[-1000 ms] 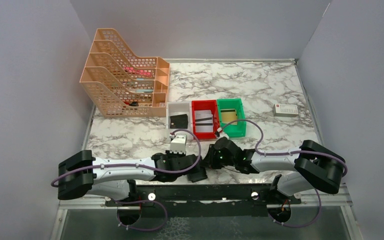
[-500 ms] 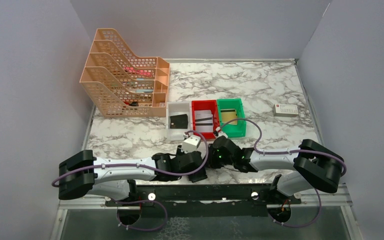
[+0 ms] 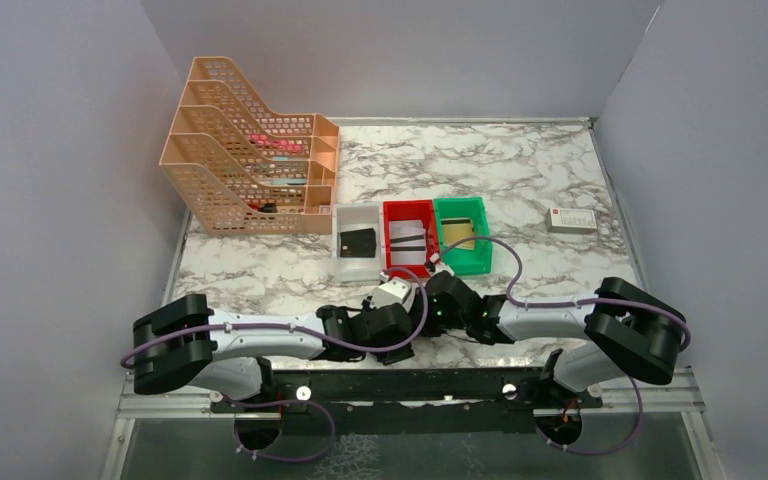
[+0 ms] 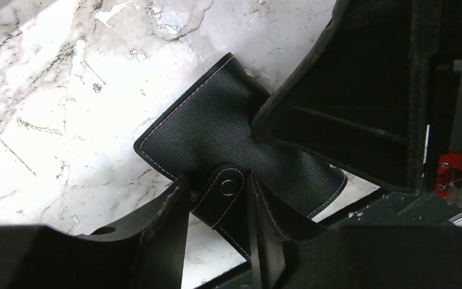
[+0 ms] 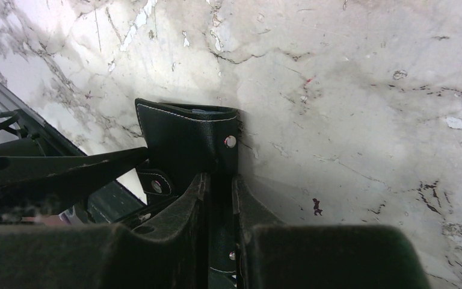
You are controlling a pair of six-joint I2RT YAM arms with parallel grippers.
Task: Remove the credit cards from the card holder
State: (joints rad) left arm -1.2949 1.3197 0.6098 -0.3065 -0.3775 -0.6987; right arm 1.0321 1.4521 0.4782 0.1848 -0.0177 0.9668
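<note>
The black card holder (image 4: 216, 135), stitched in white, lies on the marble near the table's front edge. It also shows in the right wrist view (image 5: 183, 141). My left gripper (image 4: 216, 194) is partly open over its snap strap (image 4: 227, 191). My right gripper (image 5: 219, 180) is shut on the holder's edge from the other side. In the top view both grippers, left (image 3: 410, 322) and right (image 3: 420, 312), meet over the holder and hide it. A tan-gold credit card (image 3: 458, 232) lies in the green bin (image 3: 482, 262). Any cards inside the holder are hidden.
A red bin (image 3: 392, 262) holds a white card with a black stripe. A white bin (image 3: 343, 262) holds a small black square piece. An orange file rack (image 3: 250, 165) stands at the back left. A white box with a red mark (image 3: 571, 220) lies at the right.
My left arm has swung right and turned its wrist, bringing its gripper up against the right gripper at the holder. The right arm has barely moved.
</note>
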